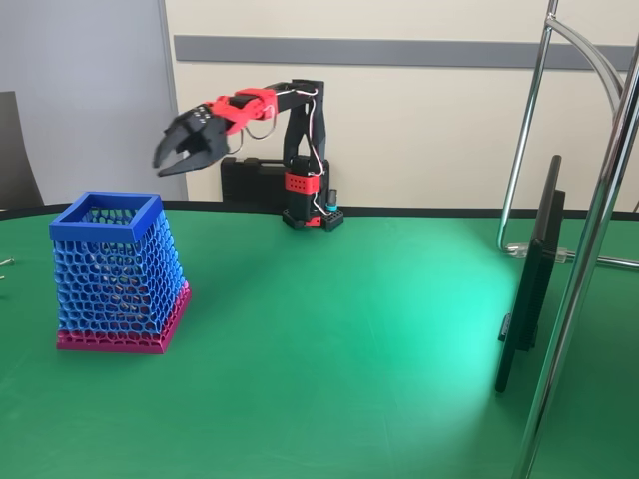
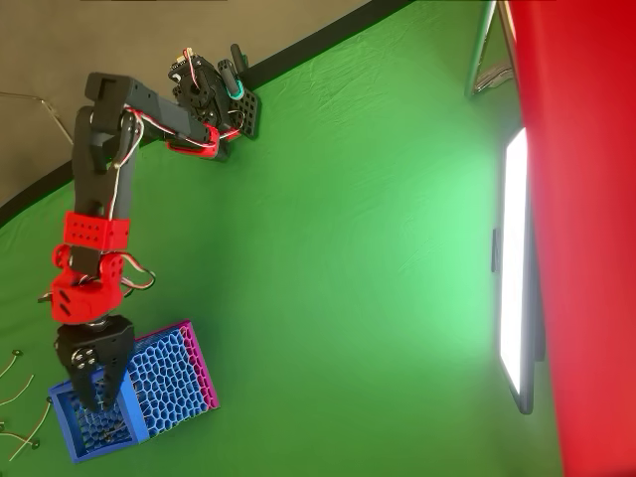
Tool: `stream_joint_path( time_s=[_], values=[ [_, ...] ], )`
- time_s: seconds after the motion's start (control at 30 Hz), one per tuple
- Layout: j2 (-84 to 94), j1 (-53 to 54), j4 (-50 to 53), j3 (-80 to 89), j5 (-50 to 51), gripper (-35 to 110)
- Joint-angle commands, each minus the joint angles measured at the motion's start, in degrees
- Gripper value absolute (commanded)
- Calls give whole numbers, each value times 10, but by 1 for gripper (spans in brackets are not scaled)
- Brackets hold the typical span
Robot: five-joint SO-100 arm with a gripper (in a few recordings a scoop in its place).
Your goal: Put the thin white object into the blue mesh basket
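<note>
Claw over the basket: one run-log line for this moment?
claw: nearly closed, nothing visible between fingers | position: above blue mesh basket | thin white object: not identifiable

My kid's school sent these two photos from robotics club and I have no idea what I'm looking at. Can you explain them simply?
It is a small black-and-red robot arm bolted at the far edge of a green table. At its tip is a two-finger claw for picking things up. One photo is taken from the side, looking slightly down; the other looks straight down from above. On the table stands a blue mesh basket with a pink bottom band. From above, the claw hangs over the basket's open top; from the side it is well above the rim, fingers nearly closed, with nothing visible between them. Thin pale strips lie at the table's edge beside the basket. The dark upright panel is a light.
</note>
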Motion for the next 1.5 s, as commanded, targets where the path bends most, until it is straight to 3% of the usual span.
stream_joint_path(
  time_s=[0.0,0.23,0.5,1.03,1.47],
  values=[
    [88,-50,-4,71,-79,7],
    [236,-148,1,278,-215,0],
    [408,-217,41,468,-281,0],
    [712,-272,220,700,-275,0],
    [890,-277,354,749,-246,0]
  ],
)
